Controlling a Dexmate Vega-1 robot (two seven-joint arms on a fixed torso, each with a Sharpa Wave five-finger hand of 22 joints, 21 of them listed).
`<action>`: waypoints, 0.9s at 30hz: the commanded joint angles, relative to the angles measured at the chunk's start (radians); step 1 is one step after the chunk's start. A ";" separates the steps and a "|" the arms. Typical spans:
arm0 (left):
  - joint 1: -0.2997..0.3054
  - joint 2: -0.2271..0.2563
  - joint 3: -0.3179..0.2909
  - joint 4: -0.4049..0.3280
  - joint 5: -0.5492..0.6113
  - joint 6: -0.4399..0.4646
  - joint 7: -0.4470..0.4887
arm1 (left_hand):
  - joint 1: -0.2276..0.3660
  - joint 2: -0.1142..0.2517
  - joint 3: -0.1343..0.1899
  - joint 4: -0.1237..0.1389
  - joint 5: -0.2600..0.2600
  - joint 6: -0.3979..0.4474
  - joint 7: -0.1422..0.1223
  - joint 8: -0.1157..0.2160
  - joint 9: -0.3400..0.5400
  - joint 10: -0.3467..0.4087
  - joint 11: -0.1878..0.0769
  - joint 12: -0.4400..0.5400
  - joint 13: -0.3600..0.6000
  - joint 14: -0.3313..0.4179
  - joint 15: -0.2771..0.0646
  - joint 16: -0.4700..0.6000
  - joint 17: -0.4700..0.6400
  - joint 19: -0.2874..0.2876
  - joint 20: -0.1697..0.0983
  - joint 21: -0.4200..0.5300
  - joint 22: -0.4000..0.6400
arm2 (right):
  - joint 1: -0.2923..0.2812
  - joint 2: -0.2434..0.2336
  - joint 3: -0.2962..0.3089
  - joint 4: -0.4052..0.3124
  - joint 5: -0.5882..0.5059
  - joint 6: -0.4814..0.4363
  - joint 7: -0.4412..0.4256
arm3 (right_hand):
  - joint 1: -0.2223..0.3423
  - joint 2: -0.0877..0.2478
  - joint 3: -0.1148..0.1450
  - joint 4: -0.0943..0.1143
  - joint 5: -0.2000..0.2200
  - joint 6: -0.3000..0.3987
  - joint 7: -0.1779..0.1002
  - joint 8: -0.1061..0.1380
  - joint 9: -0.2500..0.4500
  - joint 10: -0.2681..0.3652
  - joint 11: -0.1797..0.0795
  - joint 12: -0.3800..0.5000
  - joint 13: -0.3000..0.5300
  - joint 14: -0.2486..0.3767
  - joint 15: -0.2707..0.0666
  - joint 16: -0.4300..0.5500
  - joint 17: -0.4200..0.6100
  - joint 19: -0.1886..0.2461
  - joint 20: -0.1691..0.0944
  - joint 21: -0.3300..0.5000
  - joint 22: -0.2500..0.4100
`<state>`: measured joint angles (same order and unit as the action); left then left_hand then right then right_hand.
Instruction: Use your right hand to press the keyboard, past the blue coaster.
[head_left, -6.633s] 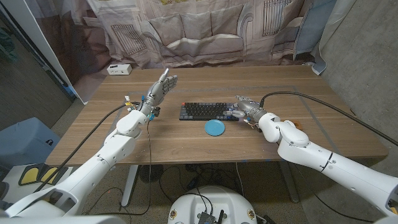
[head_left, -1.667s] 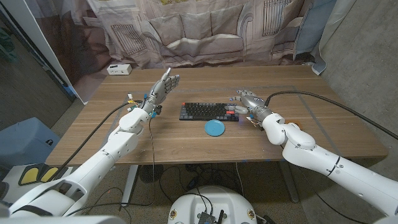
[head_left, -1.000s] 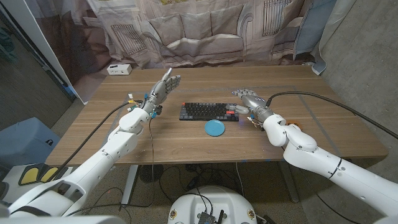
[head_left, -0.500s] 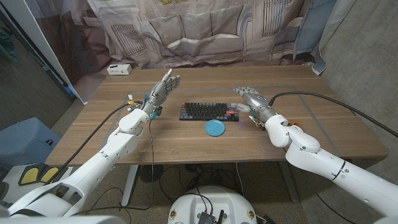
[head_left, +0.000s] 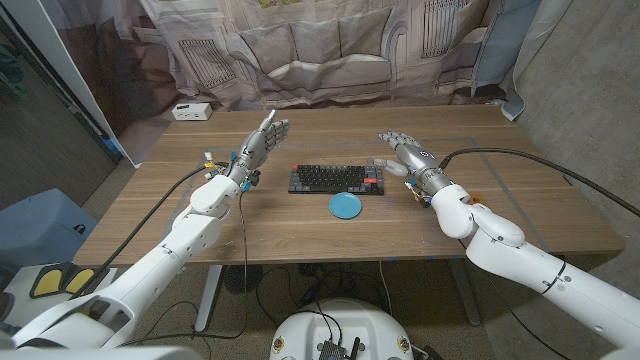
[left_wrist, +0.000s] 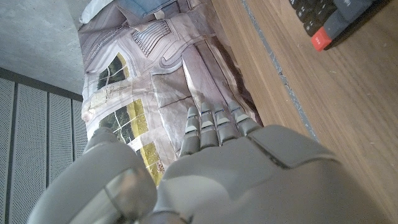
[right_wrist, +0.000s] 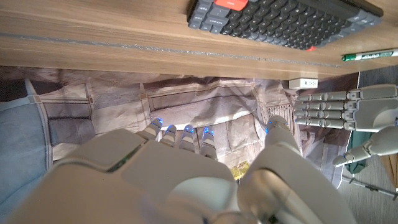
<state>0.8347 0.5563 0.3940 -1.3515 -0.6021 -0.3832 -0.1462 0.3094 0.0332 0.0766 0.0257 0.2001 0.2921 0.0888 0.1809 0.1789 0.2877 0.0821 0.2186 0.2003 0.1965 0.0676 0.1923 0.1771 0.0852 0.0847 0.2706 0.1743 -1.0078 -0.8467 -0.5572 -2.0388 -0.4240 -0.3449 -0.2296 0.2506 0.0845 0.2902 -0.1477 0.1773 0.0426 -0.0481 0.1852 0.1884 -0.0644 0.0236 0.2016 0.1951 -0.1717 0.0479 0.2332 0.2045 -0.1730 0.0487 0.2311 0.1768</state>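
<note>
A dark keyboard (head_left: 333, 178) with a red key at its right end lies mid-table, and its edge shows in the right wrist view (right_wrist: 292, 20). The round blue coaster (head_left: 347, 205) sits just in front of it, nearer me. My right hand (head_left: 405, 155) hovers off the keyboard's right end with fingers spread and nothing in it; its back appears in its own wrist view (right_wrist: 186, 180). My left hand (head_left: 262, 140) stands upright left of the keyboard, fingers straight and holding nothing. A keyboard corner (left_wrist: 329, 18) lies beyond the left hand (left_wrist: 224, 168).
A small white box (head_left: 190, 111) sits at the table's back left corner. A printed cloth backdrop (head_left: 320, 50) hangs behind the table. A green marker (right_wrist: 370, 55) lies on the wood beside the keyboard. Bare wood (head_left: 520, 190) stretches to the right of my right hand.
My right hand has lifted off the keyboard's right end, its fingers spreading. The left hand, keyboard and coaster have stayed put.
</note>
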 joint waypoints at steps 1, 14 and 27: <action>0.005 0.008 0.001 -0.019 0.009 0.014 0.015 | 0.005 0.007 0.003 -0.009 -0.002 -0.012 -0.001 -0.003 0.003 0.006 -0.004 -0.001 0.002 0.011 -0.003 -0.001 0.003 0.013 0.002 -0.005 0.003 | -0.031 0.020 0.068 0.070 0.147 0.189 -0.070 | 0.011 -0.005 0.005 -0.001 0.002 0.002 0.000 0.009 0.001 0.024 0.009 0.012 0.003 -0.009 -0.010 0.010 -0.001 0.015 -0.008 0.015 0.000; 0.001 0.005 0.001 -0.012 0.010 -0.002 0.007 | 0.006 0.008 0.003 -0.011 -0.002 -0.015 0.003 0.000 0.003 0.004 -0.006 -0.002 0.002 0.010 -0.002 -0.002 0.003 0.015 0.001 -0.010 0.004 | -0.039 0.054 0.109 0.150 0.242 0.368 -0.111 | 0.008 -0.023 -0.003 0.000 -0.002 0.013 -0.003 0.010 0.000 0.086 0.000 0.025 0.002 0.069 -0.020 0.025 -0.004 0.146 -0.039 0.040 -0.003; 0.012 0.014 -0.006 -0.026 0.007 0.009 0.019 | 0.007 0.008 0.002 -0.013 -0.002 -0.003 0.004 0.007 0.003 0.006 -0.003 -0.001 0.002 0.013 -0.003 -0.001 0.003 0.017 0.002 -0.015 0.004 | -0.022 0.122 0.125 0.286 0.411 0.592 -0.057 | 0.014 -0.035 -0.010 -0.001 -0.001 0.074 0.012 0.022 -0.001 0.151 0.011 0.029 0.000 0.157 -0.044 0.032 -0.009 0.324 -0.089 0.069 -0.006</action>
<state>0.8364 0.5621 0.3939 -1.3643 -0.5943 -0.3833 -0.1386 0.3094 0.0331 0.0764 0.0175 0.2001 0.2788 0.0964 0.1818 0.1790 0.2876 0.0821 0.2186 0.2003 0.2019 0.0622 0.1923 0.1772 0.0933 0.0874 0.2574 0.1743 -1.0428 -0.7746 -0.4479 -1.8523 -0.1414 0.0672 -0.3227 0.2621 0.0618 0.2830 -0.1487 0.1773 0.1074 -0.0411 0.2038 0.1860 0.0789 0.0305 0.2294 0.1954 -0.0248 0.0052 0.2593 0.1949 0.1330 -0.0357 0.2909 0.1721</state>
